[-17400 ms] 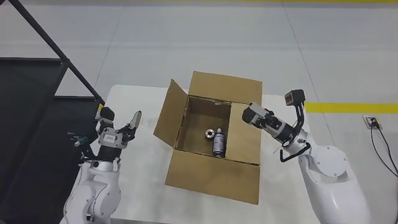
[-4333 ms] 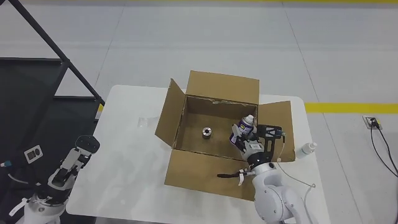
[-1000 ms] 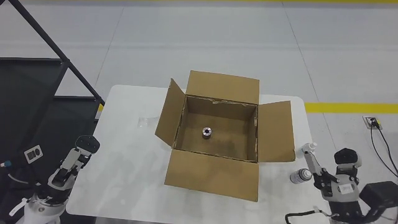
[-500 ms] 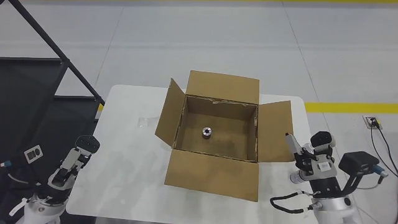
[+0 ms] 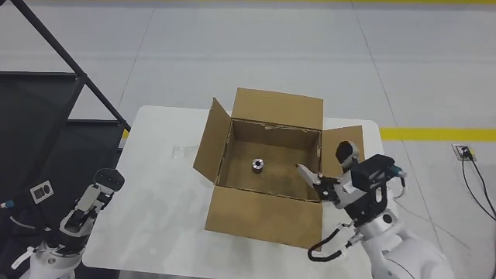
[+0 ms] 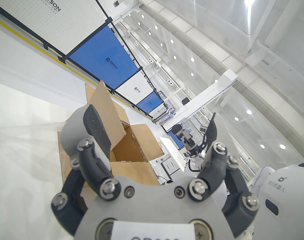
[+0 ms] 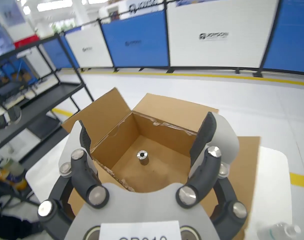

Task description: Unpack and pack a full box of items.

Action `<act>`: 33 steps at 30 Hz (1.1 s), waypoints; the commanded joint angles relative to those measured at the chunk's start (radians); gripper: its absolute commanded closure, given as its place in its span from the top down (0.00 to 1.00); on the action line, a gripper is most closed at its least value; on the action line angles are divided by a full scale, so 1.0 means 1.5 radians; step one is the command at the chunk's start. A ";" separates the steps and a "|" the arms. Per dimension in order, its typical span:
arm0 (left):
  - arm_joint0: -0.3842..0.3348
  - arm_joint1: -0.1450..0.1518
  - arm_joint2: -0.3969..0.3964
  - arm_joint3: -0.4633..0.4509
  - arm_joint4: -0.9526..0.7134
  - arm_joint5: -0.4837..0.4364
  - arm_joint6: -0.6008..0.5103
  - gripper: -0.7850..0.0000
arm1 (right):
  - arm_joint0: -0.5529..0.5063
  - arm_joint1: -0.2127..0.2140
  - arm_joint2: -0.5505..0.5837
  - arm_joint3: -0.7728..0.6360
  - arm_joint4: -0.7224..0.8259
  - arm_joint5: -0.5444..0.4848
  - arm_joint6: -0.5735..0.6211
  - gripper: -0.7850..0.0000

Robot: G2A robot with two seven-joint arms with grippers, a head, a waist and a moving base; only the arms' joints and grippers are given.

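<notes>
An open cardboard box (image 5: 265, 208) stands mid-table with all flaps spread. On its floor sits one small metal cylinder (image 5: 257, 164), also clear in the right wrist view (image 7: 142, 157). My right gripper (image 5: 325, 170) hangs open and empty over the box's right flap, facing into the box (image 7: 164, 131); its own view shows the fingers wide apart (image 7: 144, 136). My left arm (image 5: 85, 205) stays off the table's front left corner. Its gripper (image 6: 154, 128) is open, empty and tilted upward, with the box (image 6: 131, 148) beyond it.
A clear bottle (image 7: 279, 228) lies on the white table (image 5: 163, 201) just right of the box. A small clear item (image 5: 180, 153) rests left of the box. A black shelf rack (image 5: 46, 124) stands left of the table.
My right arm has swung from the table's front right edge in to the box's right flap, covering the can and bottle that stood there. The left arm has moved from beside the box out to the table's front left corner.
</notes>
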 commanded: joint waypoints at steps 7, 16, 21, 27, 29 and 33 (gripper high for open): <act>0.000 0.000 0.000 0.000 0.000 0.000 0.000 1.00 | 0.404 -0.038 -0.234 0.347 0.040 0.027 0.333 1.00; 0.000 0.000 0.000 0.000 0.000 0.000 0.000 1.00 | 0.585 -0.115 -0.428 0.711 0.068 0.101 0.359 1.00; 0.000 0.000 0.000 0.000 0.000 0.000 0.000 1.00 | 0.610 -0.150 -0.468 0.848 0.095 0.124 0.307 1.00; 0.000 0.000 0.000 0.000 0.000 0.000 0.000 1.00 | 0.623 -0.180 -0.478 0.952 0.137 0.129 0.229 0.59; 0.000 0.000 0.000 0.000 0.000 0.000 0.000 1.00 | 0.628 -0.189 -0.478 0.984 0.148 0.134 0.208 0.45; 0.000 0.000 0.000 0.000 0.000 0.000 0.000 1.00 | 0.639 -0.202 -0.479 1.027 0.164 0.126 0.200 0.31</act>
